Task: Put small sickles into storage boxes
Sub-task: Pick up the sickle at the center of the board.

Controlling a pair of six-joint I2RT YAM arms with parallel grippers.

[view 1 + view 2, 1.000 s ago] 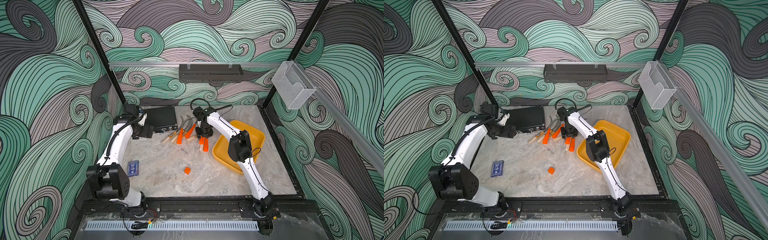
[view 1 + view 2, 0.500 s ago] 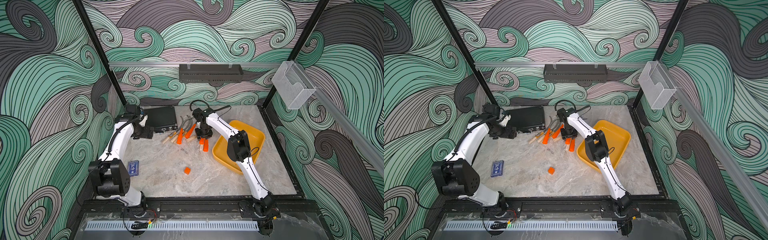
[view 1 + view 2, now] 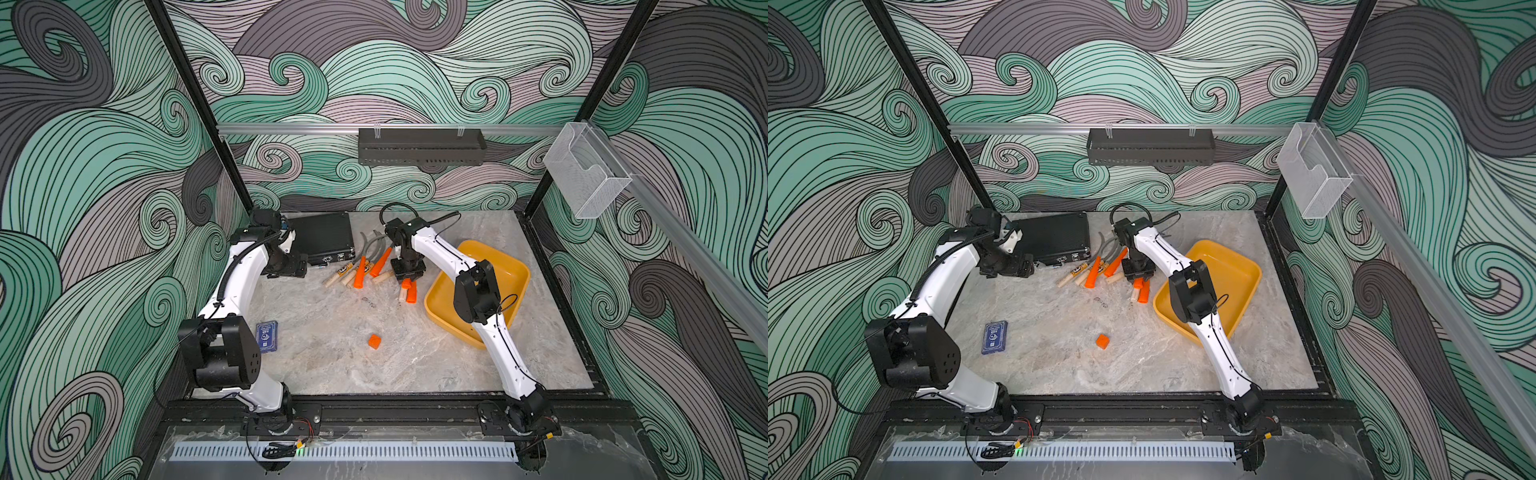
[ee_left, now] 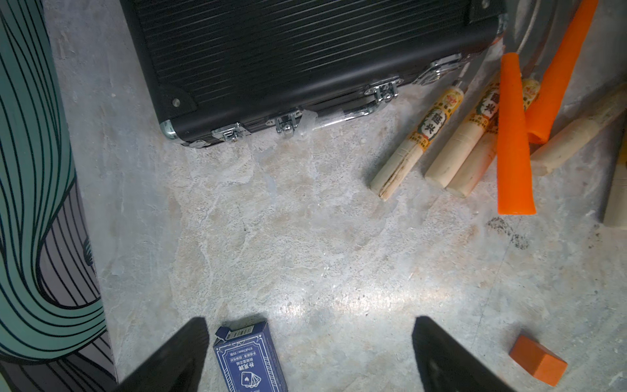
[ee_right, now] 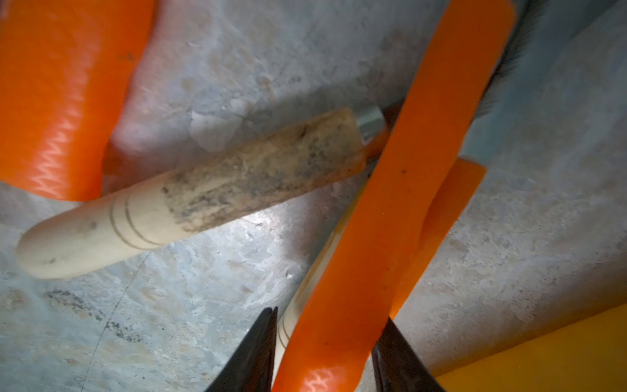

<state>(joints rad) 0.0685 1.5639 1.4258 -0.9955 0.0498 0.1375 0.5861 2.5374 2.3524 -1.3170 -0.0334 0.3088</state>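
Several small sickles (image 3: 360, 272) (image 3: 1093, 272) lie in a heap on the marble table, orange and pale wooden handles crossing. My right gripper (image 3: 409, 272) (image 3: 1138, 272) reaches down into the heap's right end. In the right wrist view its fingers (image 5: 329, 314) are on both sides of one orange handle (image 5: 407, 190), which lies over a wooden handle (image 5: 203, 197). The yellow storage box (image 3: 511, 270) (image 3: 1237, 270) (image 5: 543, 356) stands just right of it, tilted and holding nothing visible. My left gripper (image 3: 291, 270) (image 4: 309, 319) hangs open over bare table, left of the heap.
A black ribbed latched case (image 3: 324, 239) (image 4: 305, 51) lies at the back left beside the heap. A blue card box (image 3: 266, 336) (image 4: 247, 359) and a small orange cube (image 3: 374, 340) (image 4: 537, 359) sit nearer the front. A clear bin (image 3: 586, 174) hangs on the right wall.
The right gripper's jaws have narrowed around the orange handle. The left arm has shifted only slightly. The orange-handled sickle at the right gripper has shifted slightly.
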